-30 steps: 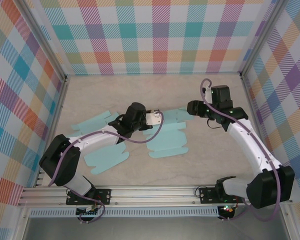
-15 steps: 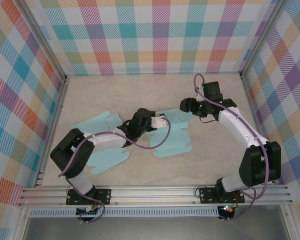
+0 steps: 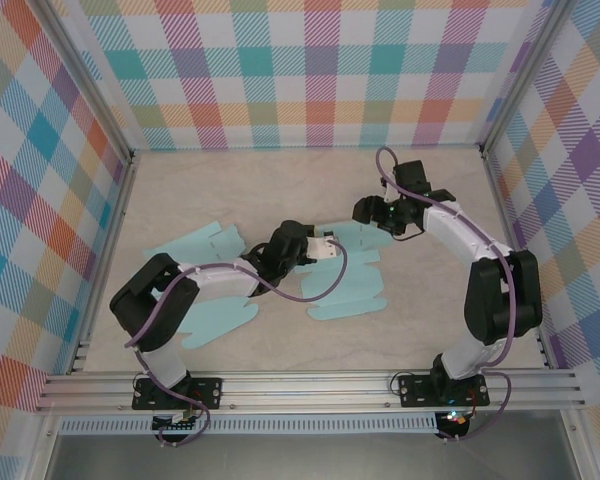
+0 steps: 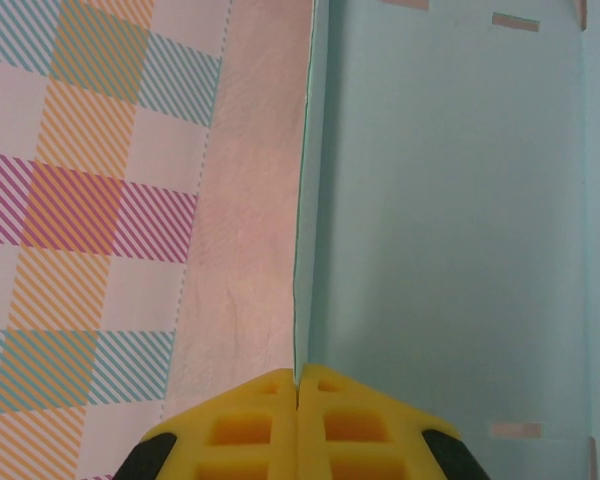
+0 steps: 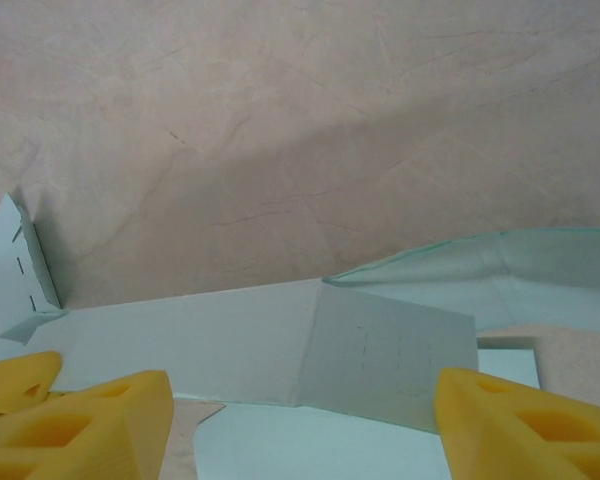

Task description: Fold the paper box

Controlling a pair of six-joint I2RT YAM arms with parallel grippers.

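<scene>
- Plaid walls (image 3: 280, 70) close in a beige marbled table (image 3: 230, 190).
- At mid-table the light blue paper box (image 3: 348, 290) lies unfolded and mostly flat, partly under the left arm (image 3: 210, 272).
- The left gripper (image 3: 326, 247) is clenched on the paper box. In its wrist view the sheet's edge runs straight into the seam between the yellow pads (image 4: 240, 430).
- The right gripper (image 3: 364, 212) stands released at the sheet's far edge, with a creased flap (image 5: 380, 350) between its wide-spread fingertips (image 5: 90, 410).
</scene>
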